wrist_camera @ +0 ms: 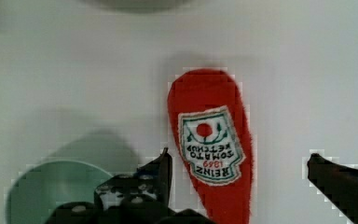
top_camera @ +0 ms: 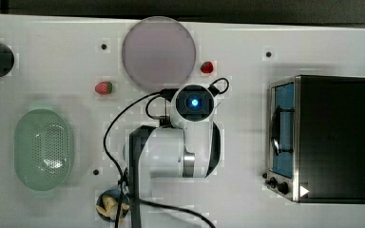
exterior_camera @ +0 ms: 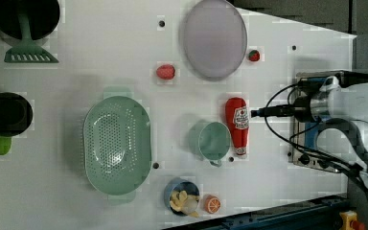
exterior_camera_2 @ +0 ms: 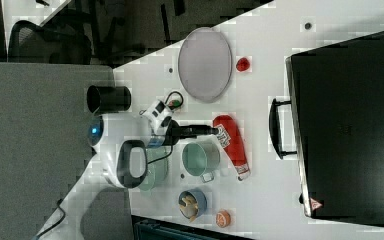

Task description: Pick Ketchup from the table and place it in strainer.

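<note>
In the wrist view the end effector [wrist_camera: 237, 163] stands wide open, one dark finger [wrist_camera: 161, 170] on each side of the ketchup [wrist_camera: 212, 140] with clear counter between each finger and the bottle, so it holds nothing and touches nothing.

The ketchup [exterior_camera: 237, 124] lies flat on the white counter [exterior_camera: 76, 72], its label facing up. In the left view it rests just to the right of a small green bowl [exterior_camera: 213, 140], its white cap toward the picture's bottom. The strainer [exterior_camera: 117, 143] sits well apart from it, further to the left view's left, with nothing in it. The robot arm [exterior_camera: 335, 103] reaches in from the left view's right, its wrist above the bottle's wide end.

A grey-lilac plate [exterior_camera: 214, 38] lies near the counter's far edge in the left view, with a strawberry [exterior_camera: 166, 72] on one side and a smaller one [exterior_camera: 254, 55] on the other. A blue bowl of pale pieces [exterior_camera: 182, 196] and an orange slice [exterior_camera: 212, 204] sit near the bottom edge. In the top view a black toaster oven [top_camera: 321, 137] occupies the right side.
</note>
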### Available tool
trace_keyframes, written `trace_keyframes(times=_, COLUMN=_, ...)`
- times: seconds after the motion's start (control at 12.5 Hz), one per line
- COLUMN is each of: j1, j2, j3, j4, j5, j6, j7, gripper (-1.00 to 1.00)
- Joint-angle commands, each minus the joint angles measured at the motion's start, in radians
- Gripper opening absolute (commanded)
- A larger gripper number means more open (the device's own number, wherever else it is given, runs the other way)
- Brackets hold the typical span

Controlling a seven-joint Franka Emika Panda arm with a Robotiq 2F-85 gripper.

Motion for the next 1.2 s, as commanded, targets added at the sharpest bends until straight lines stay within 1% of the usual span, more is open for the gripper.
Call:
trace_keyframes(times=0.08, j1=0.014, j2=0.077, j3=0.003, j4=-0.050, j5=-0.012, j6=0.079, j7=-0.038, gripper=1.00)
trace_keyframes(times=0.32, j1=0.017, j2=0.147, j3=0.002, j4=-0.050, j5=-0.090, j6=0.166, j7=-0.041, gripper=1.00)
trace_keyframes(times=0.64, j1=0.023, j2=0.214, j3=0.003, j4=-0.051, j5=-0.099, j6=0.212, j7=-0.040, gripper=1.00)
trace_keyframes(times=0.72, j1=0.024, j2=0.219, j3=0.003, j4=-0.051, j5=-0.099, j6=0.223, j7=-0.040, gripper=0.92)
trace_keyframes(times=0.88, j1=0.024, j2=0.220, j3=0.001, j4=-0.057, j5=-0.099, j6=0.235, j7=-0.041, gripper=0.43)
trace_keyframes(times=0.96, j1=0.024, j2=0.210, j3=0.002, j4=-0.055, j5=-0.099, j6=0.240, j7=-0.041, gripper=0.26)
trace_keyframes(times=1.2, j1=0.024, j2=0.126, j3=0.004, j4=-0.055, j5=-0.097, j6=0.225, j7=-0.032, gripper=0.26)
